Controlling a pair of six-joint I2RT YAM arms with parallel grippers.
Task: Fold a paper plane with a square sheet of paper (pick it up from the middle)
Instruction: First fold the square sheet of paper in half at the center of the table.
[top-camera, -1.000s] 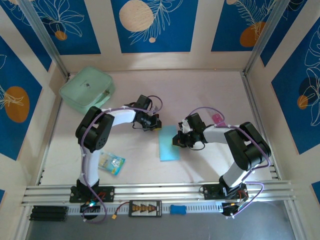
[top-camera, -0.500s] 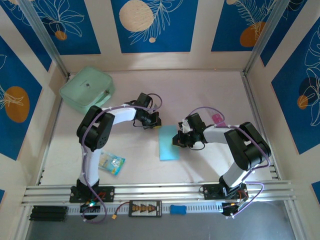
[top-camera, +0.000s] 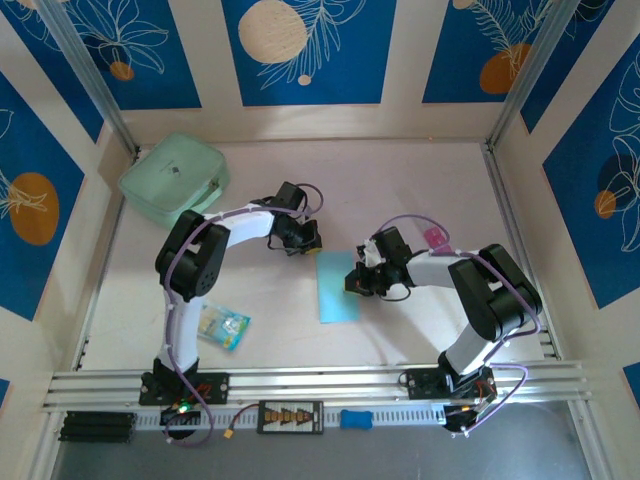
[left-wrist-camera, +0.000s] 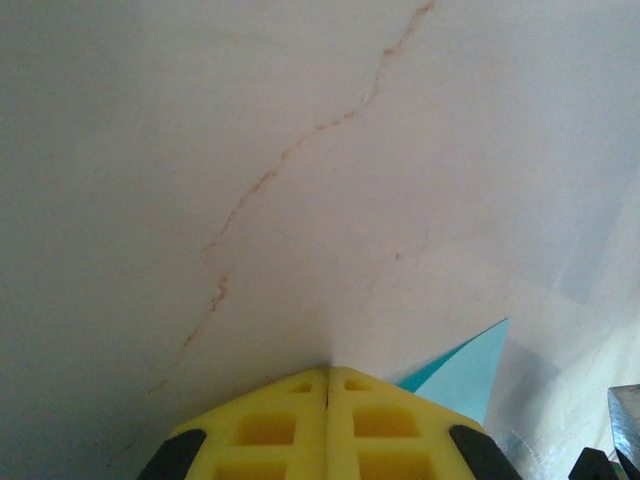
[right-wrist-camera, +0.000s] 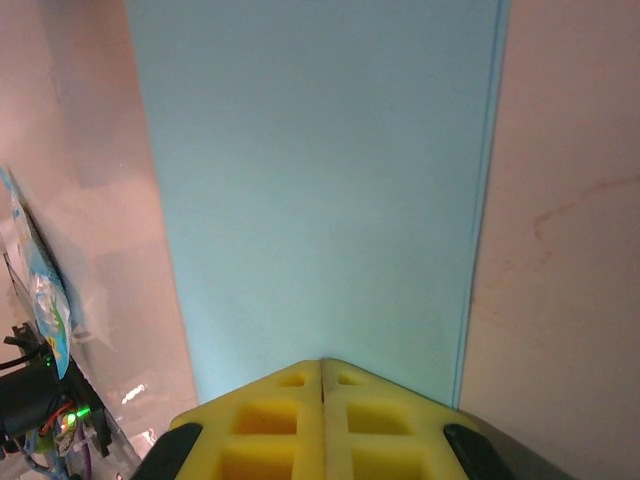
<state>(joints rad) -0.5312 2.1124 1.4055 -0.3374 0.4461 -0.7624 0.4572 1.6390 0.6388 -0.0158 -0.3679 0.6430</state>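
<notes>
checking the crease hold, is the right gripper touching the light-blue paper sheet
Cannot tell: right wrist view puts right gripper over light-blue paper sheet, height unclear.

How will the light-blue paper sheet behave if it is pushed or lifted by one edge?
The light-blue paper sheet lies thin and flat, so it is probably floppy and very light. The table looks smooth, so a push would likely slide it. Its edges hug the surface, so lifting may be hard.

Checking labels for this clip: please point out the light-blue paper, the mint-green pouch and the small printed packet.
light-blue paper (top-camera: 335, 295): top view, bare middle of the sheet.
mint-green pouch (top-camera: 172, 180): top view, centre of its face.
printed packet (top-camera: 222, 326): top view, its middle.
</notes>
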